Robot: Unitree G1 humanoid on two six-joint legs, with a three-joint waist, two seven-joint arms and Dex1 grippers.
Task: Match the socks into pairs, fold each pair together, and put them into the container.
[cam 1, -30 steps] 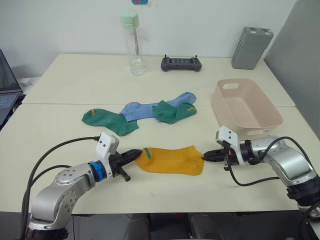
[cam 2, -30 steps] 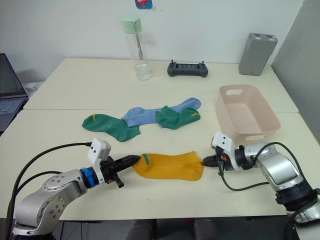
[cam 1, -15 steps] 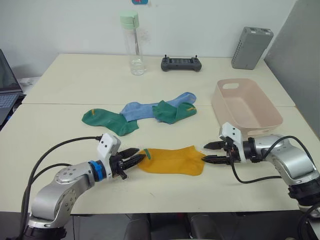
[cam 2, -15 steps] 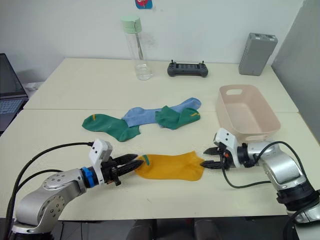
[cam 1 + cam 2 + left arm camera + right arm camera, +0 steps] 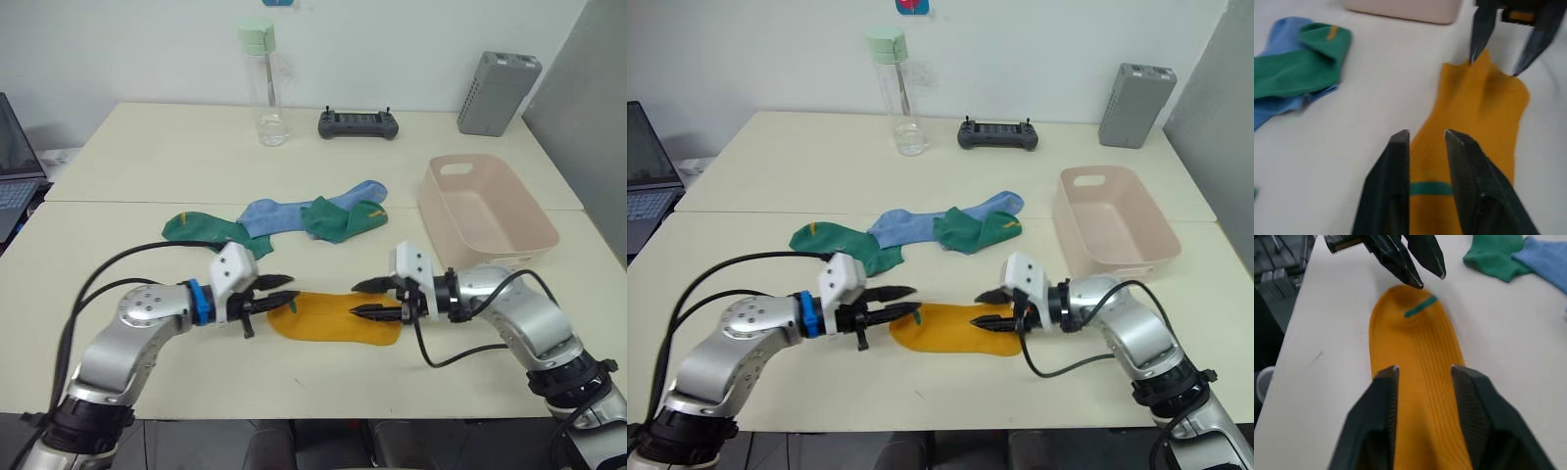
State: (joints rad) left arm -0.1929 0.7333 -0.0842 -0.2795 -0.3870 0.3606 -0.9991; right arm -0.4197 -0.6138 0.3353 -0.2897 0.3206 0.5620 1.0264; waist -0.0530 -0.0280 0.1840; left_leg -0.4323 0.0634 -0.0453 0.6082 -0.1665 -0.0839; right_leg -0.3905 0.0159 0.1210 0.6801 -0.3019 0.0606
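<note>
i'm seeing both arms reaching inward over the near part of the worktop (image 5: 118, 147), forearms lying low and nearly level, fingers pointing at each other across the mustard-yellow sock (image 5: 333, 316). the left gripper (image 5: 277, 295) is sitting at the sock's left end with its two black fingers spread apart, holding nothing; in the left wrist view its tips are hovering over the end with the green stripe. the right gripper (image 5: 370, 301) is sitting over the sock's right end, jaws also parted and empty, one finger above the fabric and one along it. whether either fingertip is touching the knit, i cannot tell.

no readable writing or brand is showing on anything i'm looking at.

the yellow sock is lying flat, long axis running left to right, parallel to the near edge, striped end toward the left arm. whether it is one sock or two stacked i cannot tell. further back, around the middle of the worktop, a dark green sock (image 5: 206, 231) is lying at the left, a light blue sock (image 5: 294, 210) is stretching rightward beside it, and another green sock (image 5: 338, 217) is overlapping the blue one. the pale pink container (image 5: 486, 211) is standing by the right edge, well apart from the socks, with nothing visible inside, slot handle at its far end.

along the far edge i'm seeing a clear bottle (image 5: 261, 83) with a green cap, a black controller (image 5: 358, 123) and a grey box (image 5: 498, 93).
</note>
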